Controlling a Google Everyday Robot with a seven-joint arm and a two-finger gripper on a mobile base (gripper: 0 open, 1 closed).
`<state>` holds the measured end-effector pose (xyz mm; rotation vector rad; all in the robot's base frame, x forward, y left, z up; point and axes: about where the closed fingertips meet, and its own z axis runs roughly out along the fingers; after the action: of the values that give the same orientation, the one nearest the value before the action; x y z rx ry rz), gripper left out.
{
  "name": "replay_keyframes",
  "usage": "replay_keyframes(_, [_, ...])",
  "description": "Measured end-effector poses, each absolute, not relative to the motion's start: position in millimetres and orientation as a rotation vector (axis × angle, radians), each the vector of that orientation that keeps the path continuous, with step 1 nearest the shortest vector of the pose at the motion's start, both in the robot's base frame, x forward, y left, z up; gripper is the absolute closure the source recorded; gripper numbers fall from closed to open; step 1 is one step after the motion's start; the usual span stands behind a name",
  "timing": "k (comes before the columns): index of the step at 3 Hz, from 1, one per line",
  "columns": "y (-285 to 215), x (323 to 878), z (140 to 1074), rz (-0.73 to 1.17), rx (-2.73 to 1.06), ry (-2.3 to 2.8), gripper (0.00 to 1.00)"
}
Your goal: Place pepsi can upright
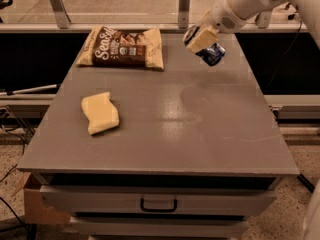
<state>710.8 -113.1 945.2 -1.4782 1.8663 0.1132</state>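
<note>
Grips the pepsi can (214, 54) in the gripper (203, 39), fingers closed on it, above the far right part of the grey table (200, 134). Holds it tilted, not upright, and seemingly clear of the tabletop, with the dark blue body poking out below and to the right of the pale finger pads (200, 38). Reaches in from the upper right corner on a white arm (240, 4). Casts a faint shadow on the tabletop just in front of the can. At the far left of the table, a brown snack bag (122, 47) lying flat, well apart from the can. Nearer the front left, a yellow sponge (101, 113) lying flat, apart from both. Under the tabletop, a drawer with a dark handle (158, 204)
</note>
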Motion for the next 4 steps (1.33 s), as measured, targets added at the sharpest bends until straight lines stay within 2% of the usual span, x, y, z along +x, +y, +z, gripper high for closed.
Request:
replay_keyframes(2, [-134.8,701.8,949.5,0.37,-1.292,1.765,1.0])
replay_keyframes(4, [-145.8,694.2,952.1,0.521,-1.174,1.664,1.0])
